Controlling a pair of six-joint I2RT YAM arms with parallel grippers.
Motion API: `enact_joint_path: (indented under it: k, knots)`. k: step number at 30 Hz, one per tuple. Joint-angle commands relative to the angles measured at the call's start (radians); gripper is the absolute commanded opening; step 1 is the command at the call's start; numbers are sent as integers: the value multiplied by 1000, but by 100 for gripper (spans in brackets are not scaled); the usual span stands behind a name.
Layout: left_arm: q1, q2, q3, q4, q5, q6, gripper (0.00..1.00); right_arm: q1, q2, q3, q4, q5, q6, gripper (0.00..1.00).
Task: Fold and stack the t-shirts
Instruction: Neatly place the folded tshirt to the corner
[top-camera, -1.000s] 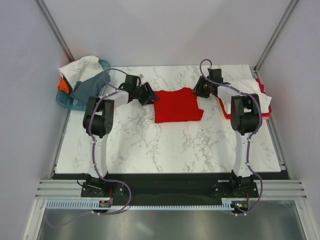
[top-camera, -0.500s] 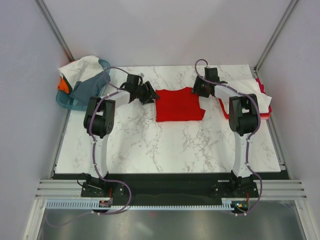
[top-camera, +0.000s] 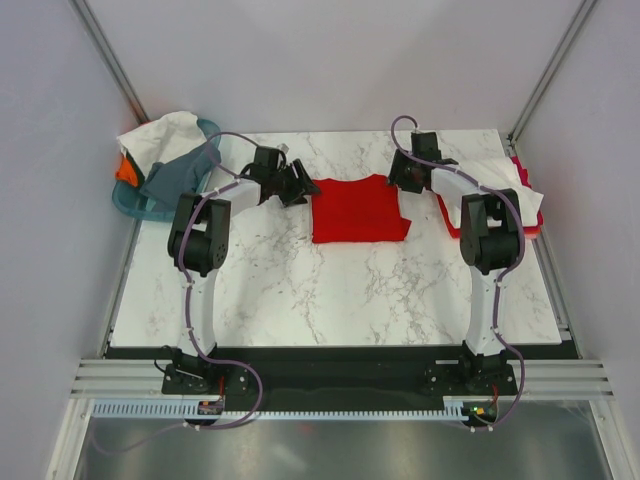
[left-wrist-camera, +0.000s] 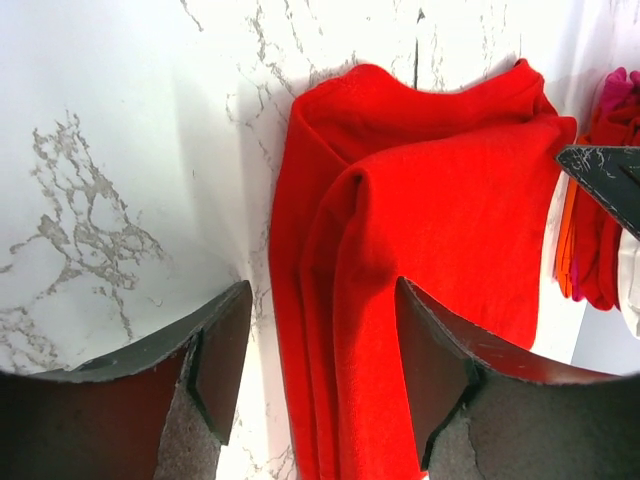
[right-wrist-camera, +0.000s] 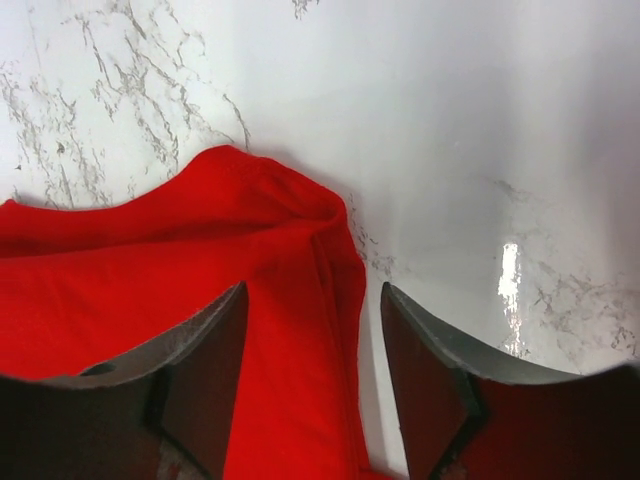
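Note:
A bright red t-shirt (top-camera: 358, 210), folded into a rough rectangle, lies on the marble table at the back middle. My left gripper (top-camera: 300, 188) is at its left edge. In the left wrist view the left gripper (left-wrist-camera: 320, 385) is open, its jaws either side of the shirt's folded left edge (left-wrist-camera: 440, 210). My right gripper (top-camera: 398, 181) is at the shirt's far right corner. In the right wrist view the right gripper (right-wrist-camera: 315, 395) is open over the shirt's right edge (right-wrist-camera: 150, 270). Neither gripper holds cloth.
A teal basket (top-camera: 130, 203) at the back left holds white (top-camera: 160, 135), grey (top-camera: 178, 172) and orange (top-camera: 124, 170) tees. White and red tees (top-camera: 520, 190) lie piled at the right table edge. Grey walls close in the table.
Both grippers are still at the shirt's side edges. The red shirt sits a little further right and looks tidier.

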Motion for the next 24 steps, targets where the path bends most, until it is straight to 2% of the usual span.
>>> enact_joint_path:
  k: [1,9,24]
  knots:
    - [-6,-23,43,20,-10,10,66,-2,-41,37,-5,10,-6,61]
    - [-11,19,74,18,-10,3,59,-19,35,70,-5,-45,14,58]
    - [-31,88,123,-19,-73,-3,56,-22,111,69,1,-85,22,52]
